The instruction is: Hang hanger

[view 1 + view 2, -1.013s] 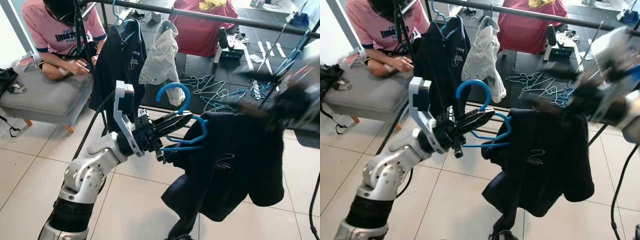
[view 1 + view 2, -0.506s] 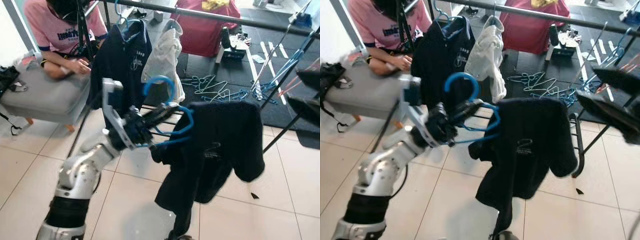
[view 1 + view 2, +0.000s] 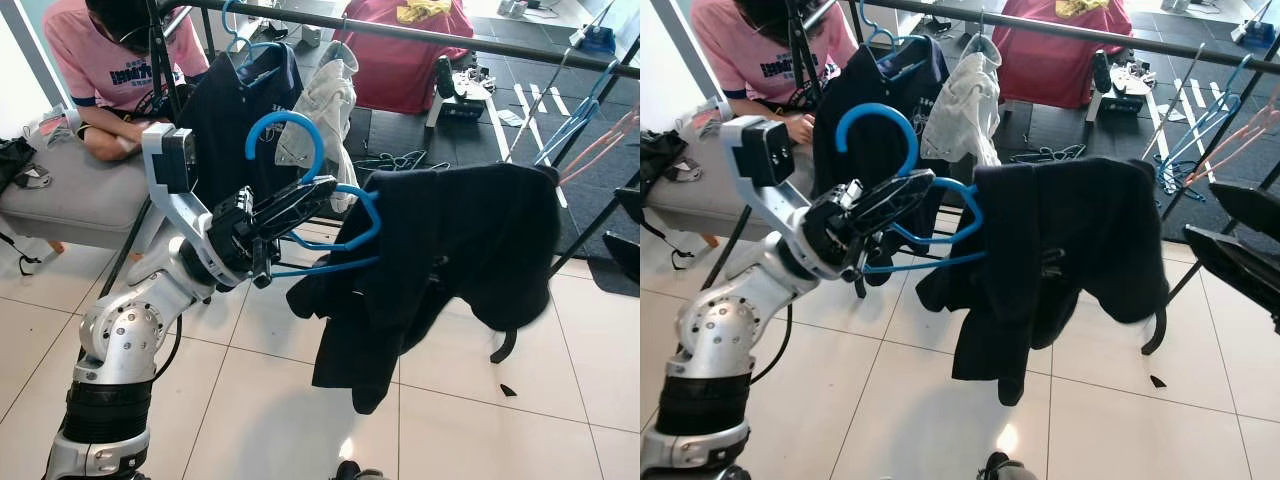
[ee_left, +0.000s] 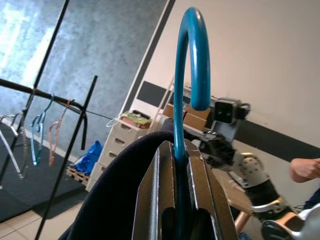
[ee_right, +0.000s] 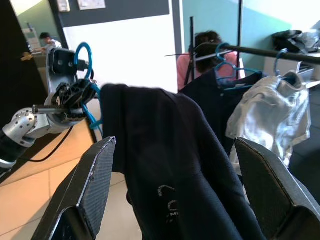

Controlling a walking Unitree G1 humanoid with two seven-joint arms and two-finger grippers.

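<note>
The left end effector [image 3: 300, 200] is farther from the camera than the right one. Its two black fingers are clamped together on the blue hanger [image 3: 330, 215], gripping it at the neck just below the hook. In the left wrist view the hook stem rises straight out from between the closed fingers. Holding the hanger at this point keeps the open hook [image 3: 287, 140] free and pointing up, which is the orientation needed to pass it over a bar.

A dark shirt [image 3: 440, 265] is draped on the hanger and hangs to the robot's right of the grasp. Its weight sits off to one side, so the hanger probably pulls down on that side. A firm grip at the neck resists this twist.

The right end effector [image 5: 175, 190] is spread wide, empty, and faces the shirt from a short way off. It does not touch the fabric, so the left arm alone carries the load.

Beyond the hanger stands the clothes rail [image 3: 420, 33], a dark horizontal bar higher than the hook. A navy shirt [image 3: 235, 110] and a pale garment [image 3: 320, 105] already hang from it. The hook is not yet on the rail; it is judged to need lifting and carrying forward to a free stretch of bar.

At far left a person in a pink top [image 3: 105, 60] sits on a grey bench [image 3: 70, 195]. Loose hangers [image 3: 400, 160] lie on the dark mat behind the rail.
</note>
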